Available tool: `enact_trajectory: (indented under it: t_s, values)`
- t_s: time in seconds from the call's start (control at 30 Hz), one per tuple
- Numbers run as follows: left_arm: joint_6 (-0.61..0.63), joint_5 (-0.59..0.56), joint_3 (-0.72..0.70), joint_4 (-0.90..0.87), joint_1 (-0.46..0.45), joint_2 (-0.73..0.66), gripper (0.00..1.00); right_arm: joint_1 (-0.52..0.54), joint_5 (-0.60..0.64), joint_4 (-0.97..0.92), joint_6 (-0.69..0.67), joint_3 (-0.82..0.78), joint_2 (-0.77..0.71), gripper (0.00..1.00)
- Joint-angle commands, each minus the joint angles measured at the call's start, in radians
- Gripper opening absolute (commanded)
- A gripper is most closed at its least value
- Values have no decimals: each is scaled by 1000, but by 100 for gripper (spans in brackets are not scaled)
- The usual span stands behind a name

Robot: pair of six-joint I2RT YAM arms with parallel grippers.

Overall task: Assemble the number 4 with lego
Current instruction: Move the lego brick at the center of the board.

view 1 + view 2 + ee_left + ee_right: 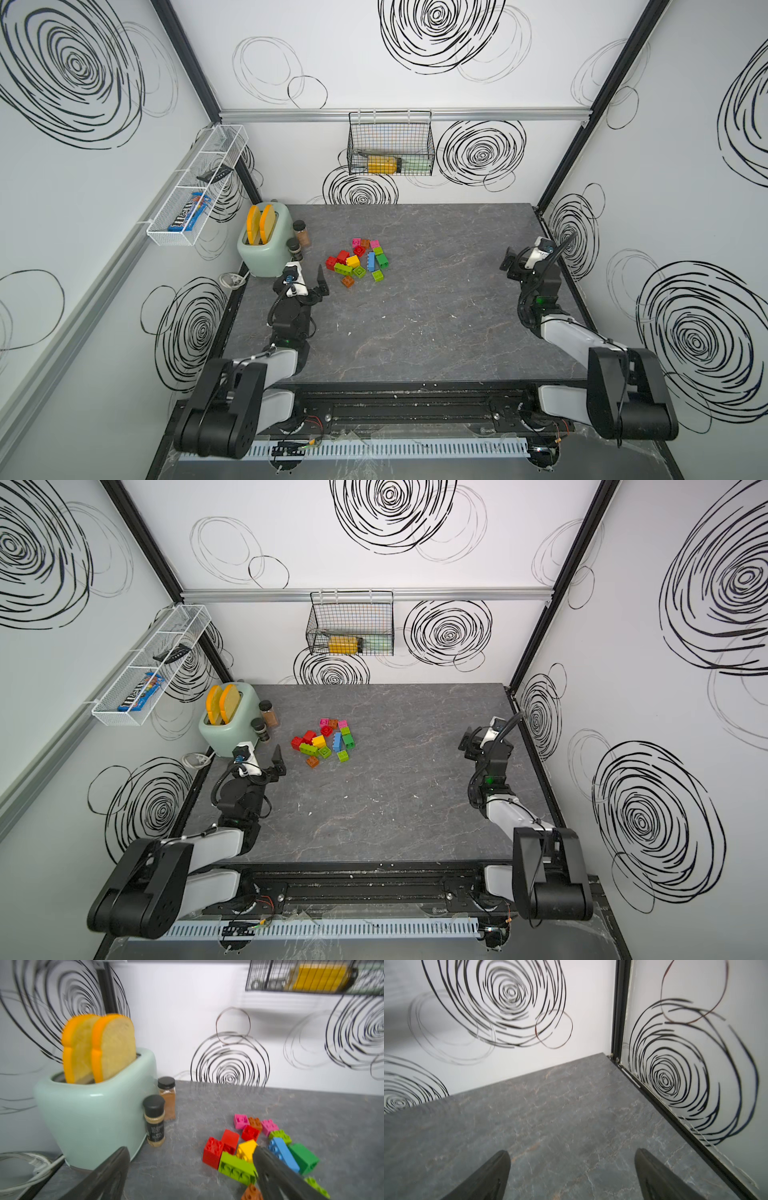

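Lego [359,262] lies in a loose, unjoined heap on the surface [415,324] near the toaster [266,245], so the left gripper [191,1153], spread and empty, hovers between toaster and heap, likely to pick first, while the right gripper [572,1153], equally spread, waits well apart from the toaster.

In the left wrist view one dark finger [276,1169] of the left gripper [190,1150] hides from us parts of the yellow plastic brick [245,1148], the oblong blue brick [280,1149] and the long lime brick [234,1167], and a brown-orange brick [251,1193] runs off the frame's edge. In both top views, upper centre, we cannot identify the yellow item [381,164] [343,644] inside the black wire basket [390,124] [351,609].
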Motion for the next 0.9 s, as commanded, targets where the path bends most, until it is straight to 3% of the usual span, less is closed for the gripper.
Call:
enact_trajectory:
  t_s: [0.0,0.07,0.17,0.27,0.33,0.37,0.43,0.57,0.87]
  values:
    - [-139,-331,85,-152,-73,-105,96,1,-50,-275,169,87,-49,97]
    - [-244,-362,167,-320,-123,-134,96,6,-162,-316,211,100,-65,97]
    - [-377,-226,302,-596,-178,-124,96,15,-365,-334,307,81,-68,97]
    - [-434,-146,401,-801,-255,-74,96,59,-540,-365,361,63,-35,97]
    - [-446,-114,460,-931,-308,-21,96,125,-706,-347,317,67,28,97]
    - [-446,-91,488,-986,-324,8,96,166,-729,-382,295,86,59,97]
    - [-443,-8,550,-1095,-329,87,96,282,-670,-479,249,156,129,97]
    - [-415,90,629,-1168,-283,233,96,440,-558,-470,215,219,214,97]
    - [-344,178,855,-1235,-139,475,99,488,-482,-490,215,364,306,97]
